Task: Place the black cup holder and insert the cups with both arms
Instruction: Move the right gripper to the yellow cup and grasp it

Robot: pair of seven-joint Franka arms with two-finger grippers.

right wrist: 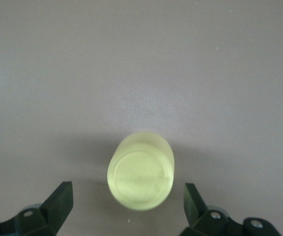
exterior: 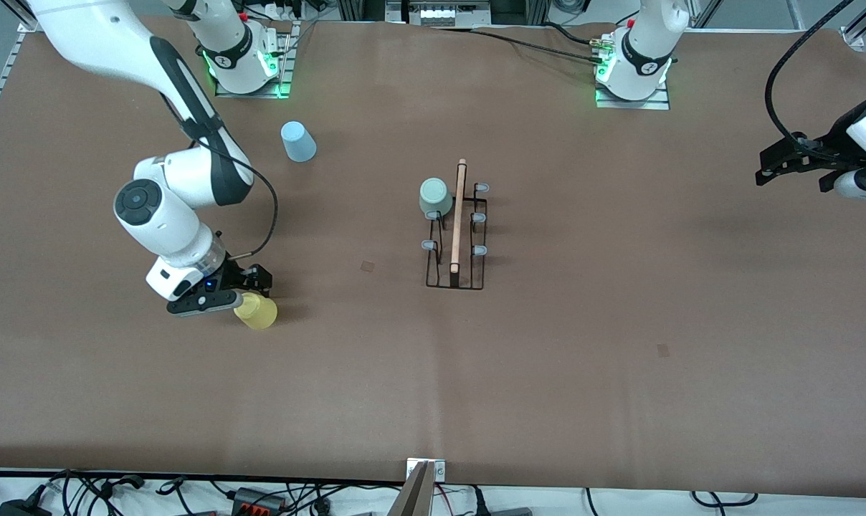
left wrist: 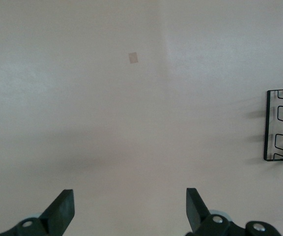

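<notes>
The black cup holder [exterior: 458, 236] stands mid-table, its wooden rod on top. Its edge shows in the left wrist view [left wrist: 268, 125]. A pale green cup [exterior: 435, 198] sits on one of its prongs at the end nearest the bases. A light blue cup [exterior: 298, 141] stands upside down near the right arm's base. A yellow cup [exterior: 257, 311] stands upside down toward the right arm's end. My right gripper [exterior: 246, 294] is open just over it, its fingers either side of the cup [right wrist: 141, 174] and clear of it. My left gripper [exterior: 770, 168] waits open and empty over the left arm's end.
Small tape squares lie on the brown table cover [exterior: 367, 266] [exterior: 663, 350]; one shows in the left wrist view [left wrist: 133, 57]. Cables run along the table edge nearest the front camera [exterior: 261, 494].
</notes>
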